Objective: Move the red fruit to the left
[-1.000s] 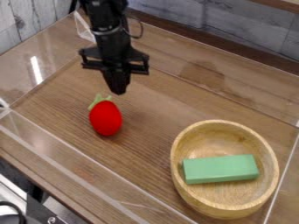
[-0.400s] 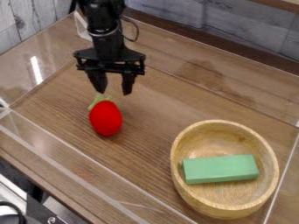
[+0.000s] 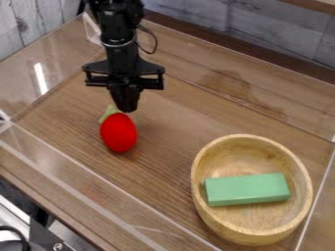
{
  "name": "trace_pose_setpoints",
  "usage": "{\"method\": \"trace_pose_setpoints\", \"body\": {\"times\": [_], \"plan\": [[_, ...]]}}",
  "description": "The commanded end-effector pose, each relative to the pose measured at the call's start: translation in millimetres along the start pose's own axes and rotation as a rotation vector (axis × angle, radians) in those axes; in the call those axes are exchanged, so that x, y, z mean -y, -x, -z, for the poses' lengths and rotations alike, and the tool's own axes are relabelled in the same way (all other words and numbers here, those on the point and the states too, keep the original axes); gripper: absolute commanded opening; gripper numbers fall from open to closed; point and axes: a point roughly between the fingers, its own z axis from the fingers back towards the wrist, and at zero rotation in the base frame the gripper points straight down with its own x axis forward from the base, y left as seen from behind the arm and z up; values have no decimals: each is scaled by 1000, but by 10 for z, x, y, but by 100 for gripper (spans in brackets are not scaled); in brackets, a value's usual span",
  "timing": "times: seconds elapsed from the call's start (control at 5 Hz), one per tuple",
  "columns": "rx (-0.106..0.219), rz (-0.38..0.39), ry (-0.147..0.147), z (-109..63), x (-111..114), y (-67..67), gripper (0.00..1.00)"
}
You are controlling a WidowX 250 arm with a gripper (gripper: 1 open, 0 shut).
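One end effector (image 3: 127, 105) just above red fruit (image 3: 119, 131); no legible txt.

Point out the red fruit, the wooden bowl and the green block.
red fruit (image 3: 120, 132), camera view, middle of its red body
wooden bowl (image 3: 220, 222), camera view, near rim
green block (image 3: 245, 188), camera view, centre of its top face
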Motion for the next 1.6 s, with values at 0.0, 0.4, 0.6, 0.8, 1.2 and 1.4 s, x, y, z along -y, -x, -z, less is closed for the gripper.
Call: {"method": "trace_pose_setpoints", "body": {"times": [0.0,0.4,0.6,0.8,1.2,1.4], "plan": [[48,46,14,-198,31,-178,100],[40,102,25,-276,197,-173,100],[38,109,26,-290,327,-117,100],[39,107,27,-289,429,-90,100],[38,108,24,-390,544,-247,100],[35,90,16,-511,620,-157,100]]}}
